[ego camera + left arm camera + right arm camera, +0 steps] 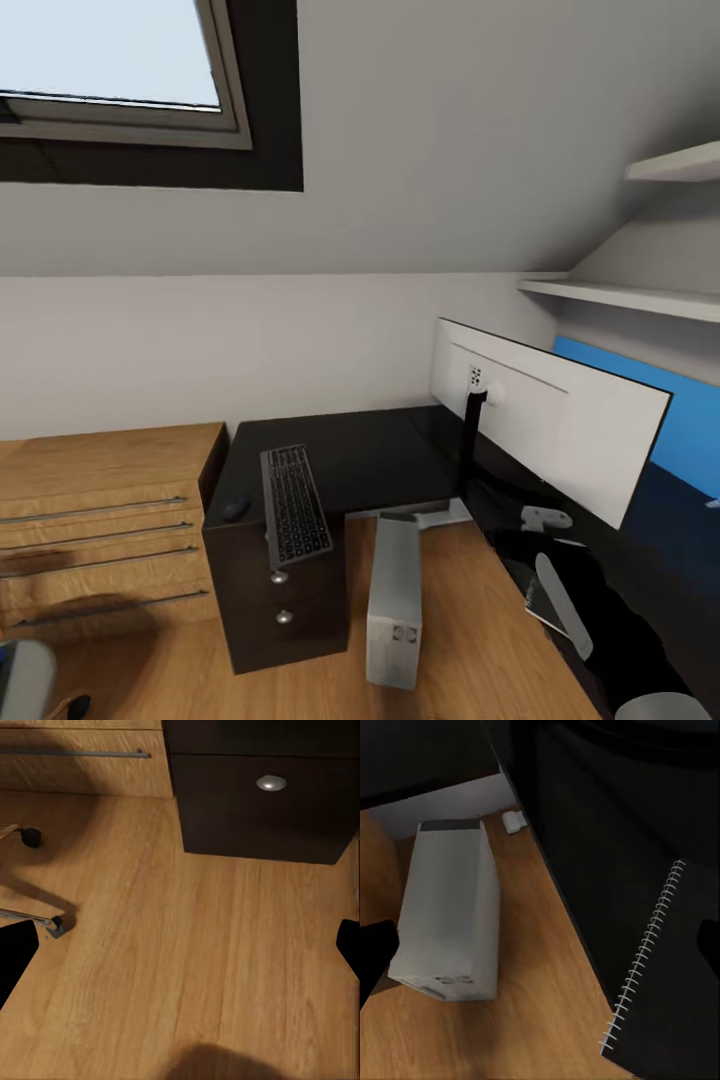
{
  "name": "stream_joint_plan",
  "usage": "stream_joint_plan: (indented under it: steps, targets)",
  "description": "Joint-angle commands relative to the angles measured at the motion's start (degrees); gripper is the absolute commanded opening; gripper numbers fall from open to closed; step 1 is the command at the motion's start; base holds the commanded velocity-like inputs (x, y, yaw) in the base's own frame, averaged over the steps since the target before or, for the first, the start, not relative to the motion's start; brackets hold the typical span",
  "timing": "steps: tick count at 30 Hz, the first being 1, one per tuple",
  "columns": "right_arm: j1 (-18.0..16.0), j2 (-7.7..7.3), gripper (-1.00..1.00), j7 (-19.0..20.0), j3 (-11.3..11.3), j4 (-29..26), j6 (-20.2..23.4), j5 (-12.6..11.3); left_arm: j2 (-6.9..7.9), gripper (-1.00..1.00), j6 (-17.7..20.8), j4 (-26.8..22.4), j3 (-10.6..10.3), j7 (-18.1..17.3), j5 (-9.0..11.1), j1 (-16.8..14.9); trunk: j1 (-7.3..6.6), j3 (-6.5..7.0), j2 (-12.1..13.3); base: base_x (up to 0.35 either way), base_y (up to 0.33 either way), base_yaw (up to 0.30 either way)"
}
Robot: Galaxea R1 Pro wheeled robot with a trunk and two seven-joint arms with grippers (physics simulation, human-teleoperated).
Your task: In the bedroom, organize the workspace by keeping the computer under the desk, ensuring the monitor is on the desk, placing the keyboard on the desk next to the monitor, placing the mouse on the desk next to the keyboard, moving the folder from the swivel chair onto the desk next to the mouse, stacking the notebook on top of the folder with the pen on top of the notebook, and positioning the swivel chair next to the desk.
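The black keyboard [295,505] lies on the glossy black desk [380,455] over its drawers, with the mouse [236,509] beside it. The monitor [550,425] stands on the desk's right wing, white back toward me. On the floor in the desk's inner corner stands the computer [393,600] [450,915]. A dark spiral notebook [667,975] lies on the desk near its edge, below my open, empty right gripper [540,952]. My left gripper [180,952] hangs open over the floor in front of the drawer knob [271,783]. A grey part of the swivel chair [25,680] shows. The folder and pen are out of view.
A light wood cabinet [100,520] with long bar handles stands left of the desk. Chair casters [56,924] rest on the wood floor [195,945]. White shelves [630,295] and a bright blue panel [660,410] are on the wall behind the monitor.
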Motion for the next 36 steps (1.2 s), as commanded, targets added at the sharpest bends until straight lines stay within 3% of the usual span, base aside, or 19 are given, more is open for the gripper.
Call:
stream_joint_plan:
  steps: [1,12,14,18,28,30,33,36]
  targets:
    - [0.0,-0.05,1.00,-0.5,0.2,0.4,-0.7,-0.2,0.05,1.00,-0.4,0.0,-0.5,0.3,0.6,-0.1,0.00,-0.08,-0.1,0.000,0.000,-0.269]
    - [0.0,0.07,1.00,-0.1,1.2,3.9,-9.6,5.9,0.02,1.00,-0.4,0.0,-0.5,0.2,0.6,0.0,0.00,-0.08,-0.1,0.000,0.000,-0.227]
    - [0.0,0.09,1.00,-0.1,1.6,4.9,-13.0,7.7,0.02,1.00,-0.4,0.0,-0.5,0.2,0.6,0.0,0.00,-0.08,-0.1,0.000,0.000,-0.046]
    - [0.0,0.08,1.00,-0.1,1.7,5.6,-14.8,8.3,0.02,1.00,-0.4,0.0,-0.4,0.2,0.6,0.0,0.00,-0.08,-0.1,0.000,0.000,-0.020]
    - [-0.7,-0.10,1.00,-0.1,1.2,14.0,-19.6,8.5,0.02,1.00,-0.4,0.0,-0.5,0.4,0.5,0.0,0.00,-0.08,-0.1,0.000,0.000,-0.002]
    - [-2.4,-0.52,1.00,-0.2,0.3,19.1,-22.4,8.4,0.02,1.00,-0.4,0.0,-0.4,0.4,0.5,-0.1,0.00,-0.08,-0.1,0.000,0.000,0.000]
    - [-3.6,-0.62,1.00,-0.2,0.1,21.9,-23.6,8.4,0.02,1.00,-0.4,0.0,-0.4,0.4,0.5,-0.1,0.00,-0.08,-0.1,0.000,0.000,0.000]
    - [-7.3,-1.42,1.00,-0.2,0.0,29.7,-27.6,8.2,-0.01,1.00,-0.4,0.0,-0.5,0.4,0.5,-0.1,0.00,-0.08,-0.1,0.000,0.000,0.000]
